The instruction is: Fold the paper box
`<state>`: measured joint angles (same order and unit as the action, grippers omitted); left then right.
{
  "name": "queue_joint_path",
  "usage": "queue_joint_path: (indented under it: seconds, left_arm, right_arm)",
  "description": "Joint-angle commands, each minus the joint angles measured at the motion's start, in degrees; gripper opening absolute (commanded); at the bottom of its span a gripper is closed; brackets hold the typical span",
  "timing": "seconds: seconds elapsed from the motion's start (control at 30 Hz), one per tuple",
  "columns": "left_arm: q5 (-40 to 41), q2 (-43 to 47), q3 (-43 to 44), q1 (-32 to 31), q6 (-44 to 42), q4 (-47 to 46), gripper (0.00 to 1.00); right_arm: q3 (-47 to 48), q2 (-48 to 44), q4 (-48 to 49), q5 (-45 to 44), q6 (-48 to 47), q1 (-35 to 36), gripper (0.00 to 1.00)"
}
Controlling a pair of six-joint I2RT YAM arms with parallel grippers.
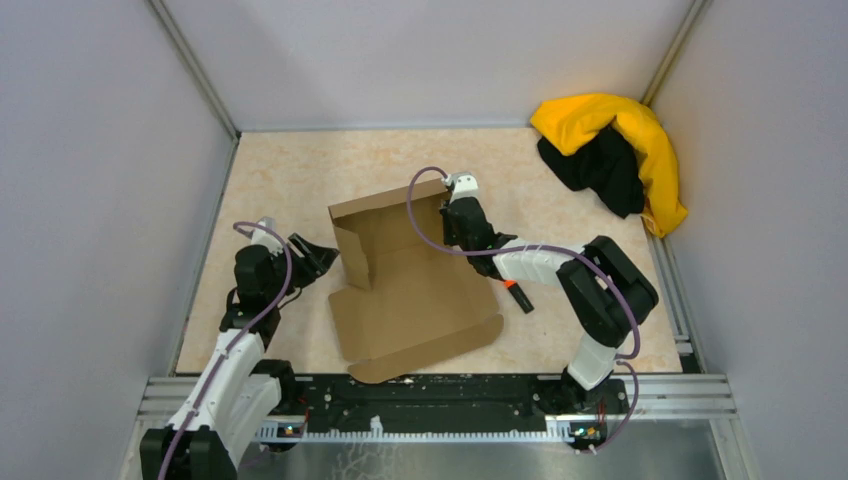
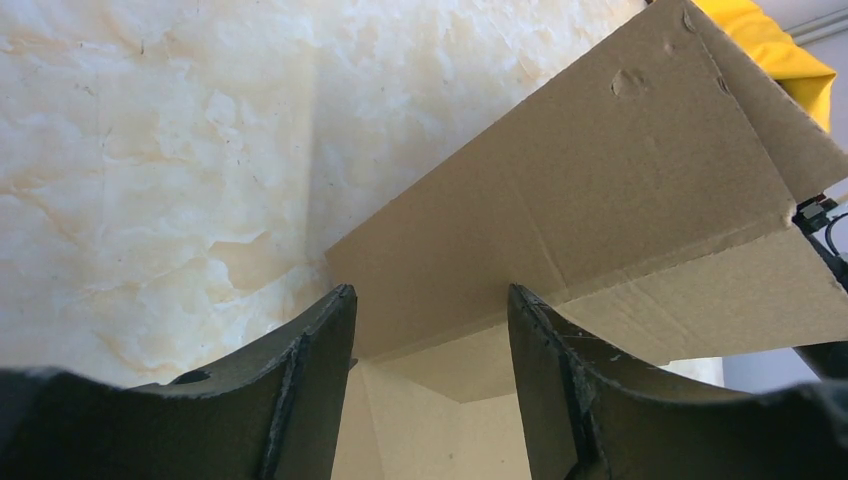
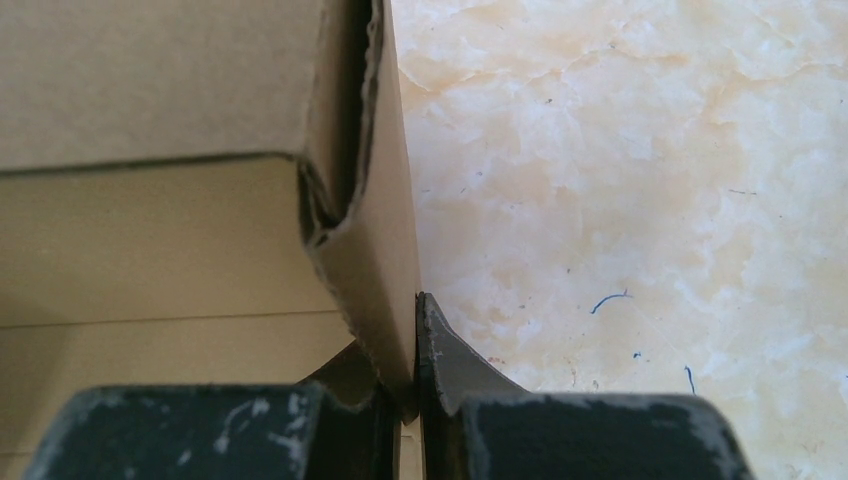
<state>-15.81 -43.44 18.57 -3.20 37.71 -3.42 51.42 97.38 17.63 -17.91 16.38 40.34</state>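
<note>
Top view, paper box [image 1: 420,300]: plain brown cardboard, half raised, in the middle of the table [image 1: 280,170]. The wall at 12 o'clock and the wall at 9 o'clock stand up; the base and the rounded flap at 6 o'clock lie flat.
Top view, left gripper [image 1: 325,258]: at 9 o'clock of the box, just beside the outer face of the standing wall, jaws apart.
Top view, right gripper [image 1: 452,200]: at the 1 o'clock corner of the box, down on the cardboard edge there.
Top view, cloth heap [image 1: 610,150]: yellow and black, in the table's 1 o'clock corner, well apart from the box.
Left wrist view, left gripper [image 2: 430,300]: released, holding nothing. The two dark fingers [image 2: 310,380] stand spread, and the cardboard lies beyond their tips.
Left wrist view, paper box [image 2: 600,190]: a creased wall runs from the middle up toward 2 o'clock, with marbled table at 10 o'clock and a strip of yellow cloth at 1 o'clock.
Right wrist view, right gripper [image 3: 415,330]: clenched on the paper box, both fingers pressed flat against a thin upright cardboard edge.
Right wrist view, paper box [image 3: 150,80]: fills the side from 9 to 12 o'clock; the pinched wall is folded double at its top corner.
Right wrist view, table [image 3: 650,200]: bare marbled surface at 3 o'clock.
</note>
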Motion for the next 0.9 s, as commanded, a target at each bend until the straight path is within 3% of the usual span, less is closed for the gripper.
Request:
queue_joint_path:
  seconds: [0.0, 0.4, 0.87]
  left_arm:
    - [-0.3, 1.4, -1.5, -0.5, -1.2, 0.0, 0.63]
    - [-0.1, 3.1, -4.3, -2.9, -1.6, -5.7, 0.68]
    - [9.7, -4.5, -0.7, -8.3, -6.5, -9.6, 0.69]
  right_arm:
    - [0.7, 1.5, -0.4, 1.7, 2.2, 0.2, 0.0]
    - [2.4, 2.4, -2.1, 0.7, 2.1, 1.2, 0.0]
    - [3.5, 2.7, -4.3, -3.1, 0.4, 5.0, 0.0]
